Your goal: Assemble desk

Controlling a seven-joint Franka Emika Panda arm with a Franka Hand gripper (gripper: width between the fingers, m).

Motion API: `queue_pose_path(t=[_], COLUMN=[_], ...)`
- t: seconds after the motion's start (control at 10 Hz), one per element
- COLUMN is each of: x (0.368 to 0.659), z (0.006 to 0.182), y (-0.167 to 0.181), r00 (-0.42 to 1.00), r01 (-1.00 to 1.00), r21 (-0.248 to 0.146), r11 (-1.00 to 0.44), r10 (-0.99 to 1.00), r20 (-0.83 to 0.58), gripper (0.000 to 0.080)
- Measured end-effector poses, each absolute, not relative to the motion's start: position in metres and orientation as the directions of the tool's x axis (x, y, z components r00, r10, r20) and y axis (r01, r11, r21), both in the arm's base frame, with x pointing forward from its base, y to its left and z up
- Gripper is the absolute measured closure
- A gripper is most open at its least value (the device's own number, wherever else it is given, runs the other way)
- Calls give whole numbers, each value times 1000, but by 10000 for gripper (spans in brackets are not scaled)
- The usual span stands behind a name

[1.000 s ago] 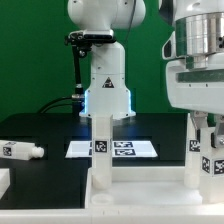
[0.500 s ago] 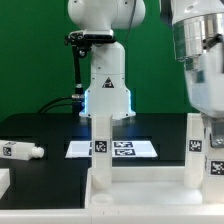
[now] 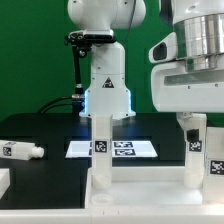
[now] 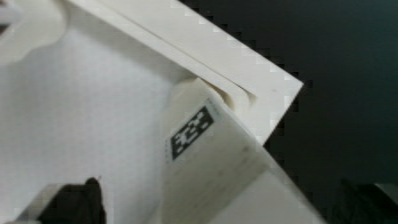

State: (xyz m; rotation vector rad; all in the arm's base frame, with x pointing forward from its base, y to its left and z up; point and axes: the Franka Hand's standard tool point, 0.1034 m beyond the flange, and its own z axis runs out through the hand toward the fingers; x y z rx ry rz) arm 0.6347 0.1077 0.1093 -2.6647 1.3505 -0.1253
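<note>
At the exterior view's four o'clock, the tool [image 3: 194, 128] stands apart around an upright square white plastic leg [image 3: 195, 150] on the rimmed white tabletop panel [image 3: 140, 192]. If loosely seated, the leg could tilt should a finger brush it.

Tagged white leg [image 4: 222, 135] stands at the desk tabletop [image 4: 98, 120] corner; dark gripper fingertips [image 4: 71, 200] flank it, apart.
</note>
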Motion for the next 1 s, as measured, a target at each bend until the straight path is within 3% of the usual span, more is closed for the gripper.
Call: queue_pose_path(t=[0.1,0.2,0.3,0.4,0.6,0.7,0.8,1.0], x=[635,638,639,639,639,639,639,638], z=[110,111,112,111,111,111,111,111], y=[108,109,111,111,111,111,109,109], r00=[670,853,916,886,883,834,798,563], r01=[-729,-503,-376,-444,-448,-534,-588,-820], r21=[-163,-109,-91,-103,-103,-112,-115,-113], r11=[-665,-858,-922,-890,-888,-838,-800,-562], r10=[-741,-513,-385,-453,-457,-544,-598,-826], r20=[30,98,110,102,101,89,79,22], gripper=[150,150,150,150,403,403,514,514])
